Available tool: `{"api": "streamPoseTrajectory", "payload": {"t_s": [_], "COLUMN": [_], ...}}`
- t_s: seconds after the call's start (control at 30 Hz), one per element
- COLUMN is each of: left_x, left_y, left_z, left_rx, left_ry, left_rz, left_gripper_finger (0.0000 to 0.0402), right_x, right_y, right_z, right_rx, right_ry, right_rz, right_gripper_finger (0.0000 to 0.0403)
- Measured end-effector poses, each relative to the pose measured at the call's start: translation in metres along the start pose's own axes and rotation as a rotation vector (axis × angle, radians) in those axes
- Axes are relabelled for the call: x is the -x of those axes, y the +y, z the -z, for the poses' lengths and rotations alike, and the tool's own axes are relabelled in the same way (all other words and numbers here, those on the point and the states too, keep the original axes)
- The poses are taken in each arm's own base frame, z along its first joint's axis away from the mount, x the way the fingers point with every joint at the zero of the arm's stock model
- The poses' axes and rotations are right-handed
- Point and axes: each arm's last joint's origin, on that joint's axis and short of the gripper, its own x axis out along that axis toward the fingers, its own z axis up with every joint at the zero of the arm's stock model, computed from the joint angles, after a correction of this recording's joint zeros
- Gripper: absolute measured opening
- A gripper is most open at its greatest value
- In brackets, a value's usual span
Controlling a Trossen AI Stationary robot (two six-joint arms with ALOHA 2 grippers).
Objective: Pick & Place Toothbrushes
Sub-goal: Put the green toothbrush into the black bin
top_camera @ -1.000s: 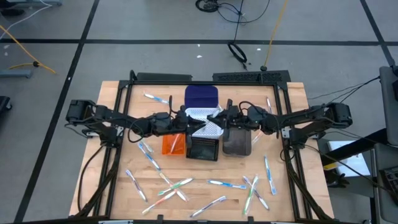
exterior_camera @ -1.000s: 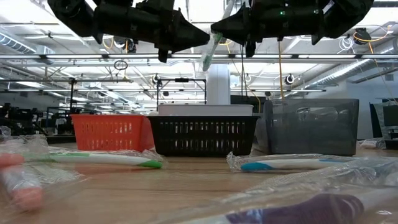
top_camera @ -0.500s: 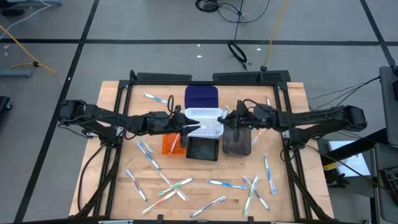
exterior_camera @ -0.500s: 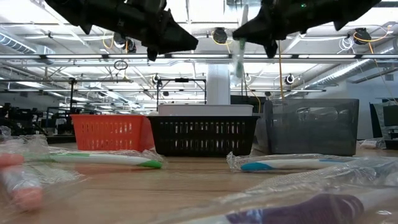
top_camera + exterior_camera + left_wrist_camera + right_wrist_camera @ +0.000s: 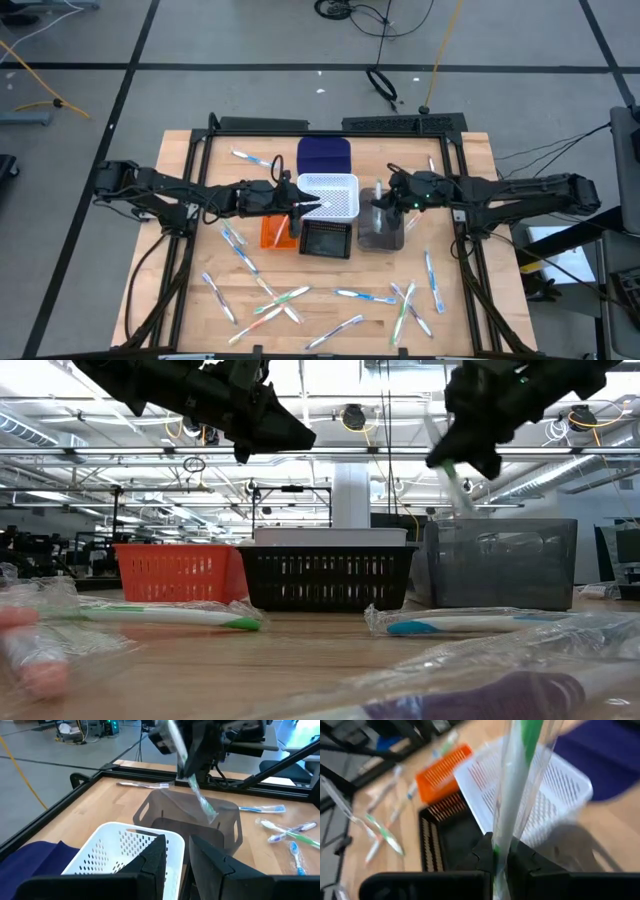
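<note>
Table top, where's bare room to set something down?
Bare wood lies left of the orange bin and right of the grey bin, toward the table edges. The front strip is crowded with wrapped toothbrushes; the bins fill the middle.

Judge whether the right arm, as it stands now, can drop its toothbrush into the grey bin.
Probably yes: the right gripper, shut on the wrapped toothbrush, hangs above the grey bin, whose top is open.

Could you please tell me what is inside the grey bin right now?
Nothing shows inside the grey bin. The right claw holds a green toothbrush above it. The bin's floor is partly hidden.
</note>
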Motion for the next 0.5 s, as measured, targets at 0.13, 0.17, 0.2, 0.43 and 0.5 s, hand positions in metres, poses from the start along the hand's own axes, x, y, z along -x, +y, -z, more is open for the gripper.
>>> {"api": "streamPoseTrajectory", "payload": {"t_s": [0.13, 0.17, 0.2, 0.43, 0.5], "left_x": [0.0, 0.0, 0.0, 0.0, 0.0], "left_y": [0.0, 0.0, 0.0, 0.0, 0.0], "left_z": [0.0, 0.0, 0.0, 0.0, 0.0], "left_rx": [0.0, 0.0, 0.0, -0.001, -0.001], "left_ry": [0.0, 0.0, 0.0, 0.001, 0.002], "left_rz": [0.0, 0.0, 0.0, 0.0, -0.001], "left_gripper_finger": [0.0088, 0.0088, 0.0088, 0.0088, 0.0088], "right_x": [-0.001, -0.001, -0.001, 0.0, 0.0], "right_y": [-0.005, -0.006, -0.007, -0.01, -0.01], "right_z": [0.009, 0.011, 0.013, 0.018, 0.019], "right_rx": [-0.059, -0.074, -0.086, -0.151, -0.168], "right_ry": [0.091, 0.109, 0.129, 0.178, 0.199], "right_rz": [0.055, 0.067, 0.08, 0.115, 0.115], "right_gripper_finger": [0.0013, 0.0013, 0.0013, 0.0013, 0.0013]}}
